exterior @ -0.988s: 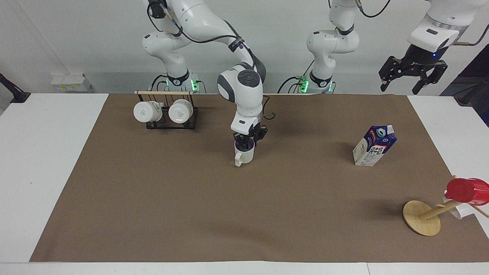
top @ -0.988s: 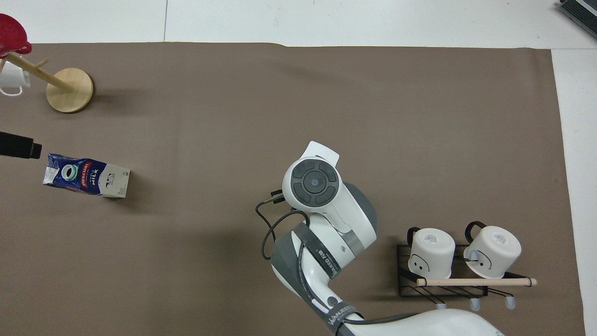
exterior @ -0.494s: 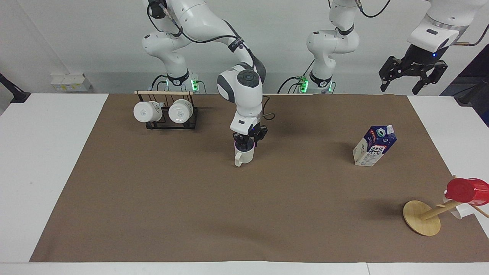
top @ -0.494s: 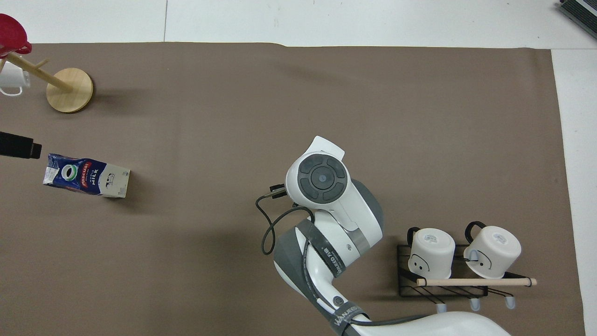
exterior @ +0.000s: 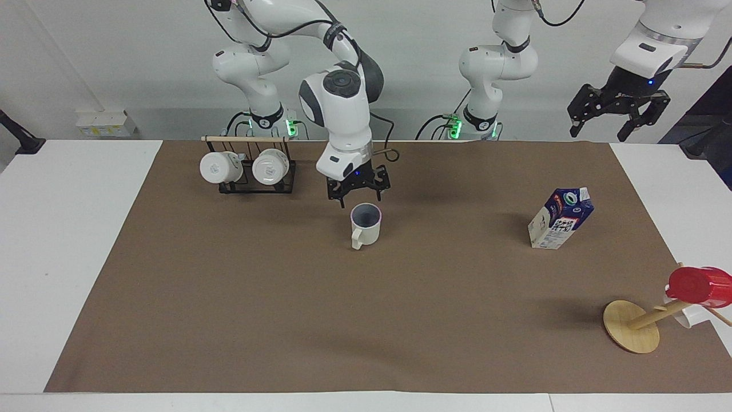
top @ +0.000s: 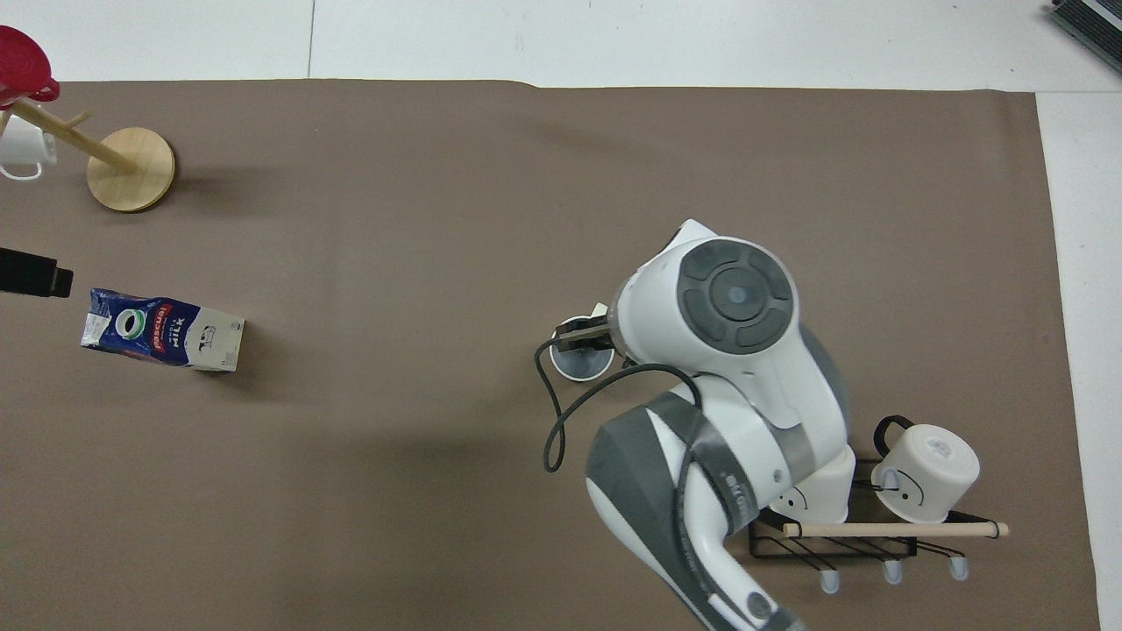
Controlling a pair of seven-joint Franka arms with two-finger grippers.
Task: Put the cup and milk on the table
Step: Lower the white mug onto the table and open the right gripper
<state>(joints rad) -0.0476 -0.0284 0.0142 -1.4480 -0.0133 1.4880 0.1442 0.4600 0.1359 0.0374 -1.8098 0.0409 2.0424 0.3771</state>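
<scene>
The white desk carries a brown sheet with cup centre, milk right, wire rack upper left, wooden stand lower right.

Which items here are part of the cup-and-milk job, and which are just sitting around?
Job items:
- cup, upright on the table
- milk, on the table toward the left arm's end

Lying about:
- two white cups on a black rack
- red cup on a wooden stand
</scene>
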